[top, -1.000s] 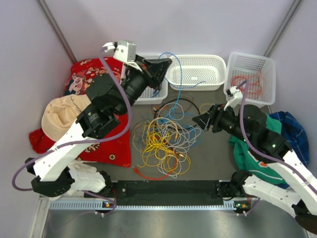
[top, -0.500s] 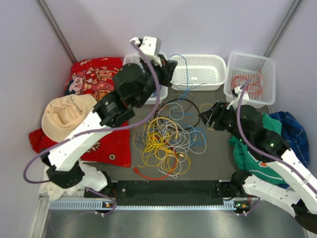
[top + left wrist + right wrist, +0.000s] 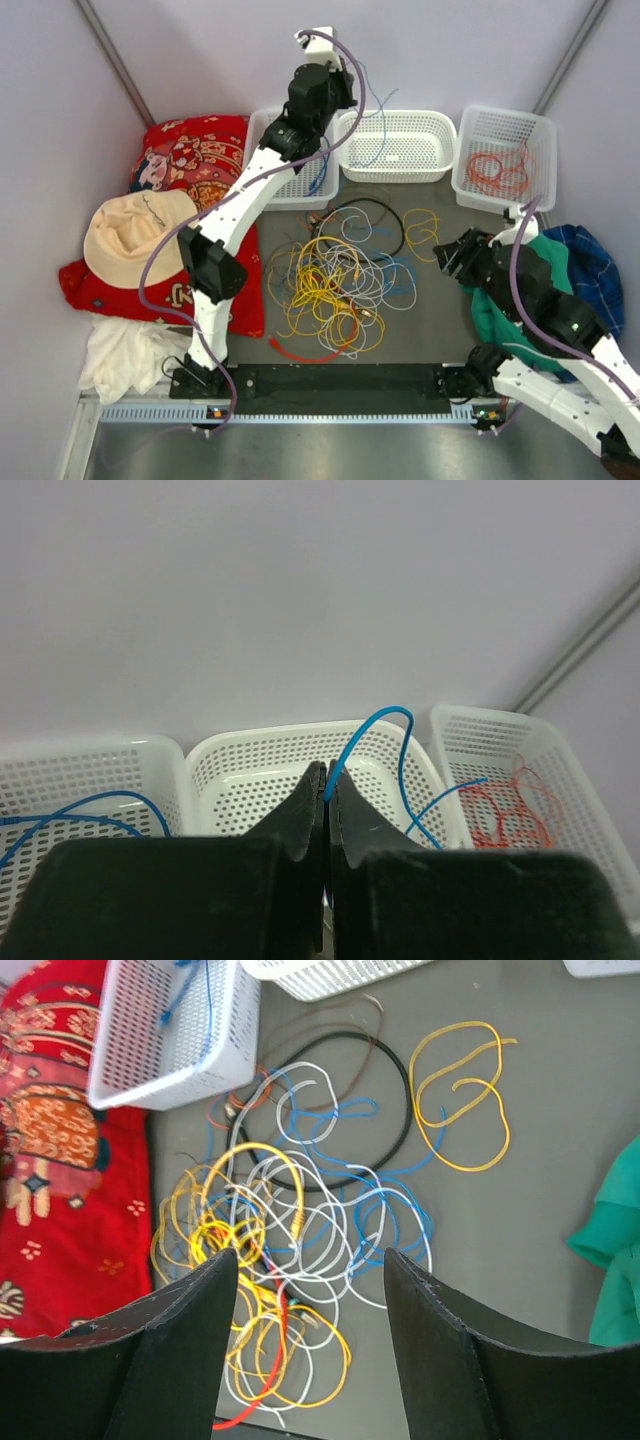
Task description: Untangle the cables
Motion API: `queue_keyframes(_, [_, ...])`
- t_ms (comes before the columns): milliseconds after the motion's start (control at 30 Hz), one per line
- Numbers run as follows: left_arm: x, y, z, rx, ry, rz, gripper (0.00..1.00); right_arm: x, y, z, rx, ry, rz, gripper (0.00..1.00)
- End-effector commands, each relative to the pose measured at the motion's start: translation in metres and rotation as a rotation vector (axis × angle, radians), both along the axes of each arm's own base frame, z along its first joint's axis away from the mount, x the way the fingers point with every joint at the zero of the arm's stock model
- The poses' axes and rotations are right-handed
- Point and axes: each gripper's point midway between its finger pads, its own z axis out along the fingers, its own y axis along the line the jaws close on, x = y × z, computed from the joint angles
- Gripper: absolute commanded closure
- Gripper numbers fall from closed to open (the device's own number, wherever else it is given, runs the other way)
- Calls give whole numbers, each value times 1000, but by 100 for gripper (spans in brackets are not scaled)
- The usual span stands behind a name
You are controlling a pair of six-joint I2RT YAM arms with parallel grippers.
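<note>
A tangle of yellow, white, blue, black and red-orange cables (image 3: 335, 280) lies mid-table and shows in the right wrist view (image 3: 290, 1230). My left gripper (image 3: 345, 75) is raised high at the back above the baskets, shut on a blue cable (image 3: 365, 740) that hangs over the middle basket (image 3: 440, 150). Its jaws (image 3: 327, 780) pinch the cable at their tips. My right gripper (image 3: 447, 258) is open and empty right of the tangle, its jaws (image 3: 310, 1260) partly apart. A lone yellow cable (image 3: 422, 228) lies apart from the tangle.
Three white baskets stand at the back: the left basket (image 3: 290, 190) holds blue cable and the right basket (image 3: 540, 130) holds a red-orange cable (image 3: 497, 165). Red cloth (image 3: 190, 150) and a beige hat (image 3: 125, 235) lie left. Green cloth (image 3: 490, 310) and blue cloth (image 3: 590, 260) lie right.
My left arm has lowered and swung toward the back, carrying the blue cable over the middle basket. My right gripper has drawn back to the right; the yellow loop lies where it was.
</note>
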Motion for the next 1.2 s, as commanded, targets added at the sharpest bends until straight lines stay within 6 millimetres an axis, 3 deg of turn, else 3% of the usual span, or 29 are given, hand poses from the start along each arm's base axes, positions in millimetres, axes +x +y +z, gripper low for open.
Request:
queue_keyframes(0, [20, 10, 41, -125, -146, 22, 100, 4, 4, -8, -10, -2, 1, 40])
queue_keyframes(67, [25, 18, 37, -77, -159, 64, 100, 7, 8, -11, -14, -3, 13, 40])
queue_keyframes(100, [25, 28, 49, -87, -192, 110, 100, 7, 10, -17, -21, 7, 21, 40])
queue_keyframes(300, [23, 72, 67, 5, -246, 260, 100, 15, 24, -36, -35, 49, 47, 41])
queue_keyframes(400, [30, 106, 55, 62, -205, 381, 100, 14, 26, -39, -28, 62, 48, 41])
queue_keyframes(500, [45, 141, 16, 94, -85, 493, 100, 11, 23, -39, -23, 60, 44, 41])
queue_keyframes(567, [57, 165, -24, 101, 16, 553, 100, 10, 19, -39, -28, 63, 35, 41])
queue_keyframes(700, [74, 200, -83, 91, 152, 625, 100, 7, 14, -38, -37, 65, 24, 41])
queue_keyframes(867, [90, 220, -135, 109, 232, 654, 100, 8, 13, -41, -41, 72, 14, 41])
queue_keyframes(967, [92, 219, -148, 133, 254, 640, 100, 11, 16, -45, -47, 83, 13, 41])
queue_keyframes(1000, [93, 210, -149, 134, 257, 583, 92, 11, 18, -47, -47, 89, 19, 41])
queue_keyframes(1033, [92, 206, -151, 137, 263, 555, 56, 12, 20, -47, -45, 90, 21, 41])
queue_keyframes(1133, [81, 195, -140, 110, 240, 480, 1, 15, 25, -49, -44, 100, 32, 40])
queue_keyframes(1167, [70, 196, -134, 103, 231, 471, 1, 16, 27, -50, -43, 101, 36, 40])
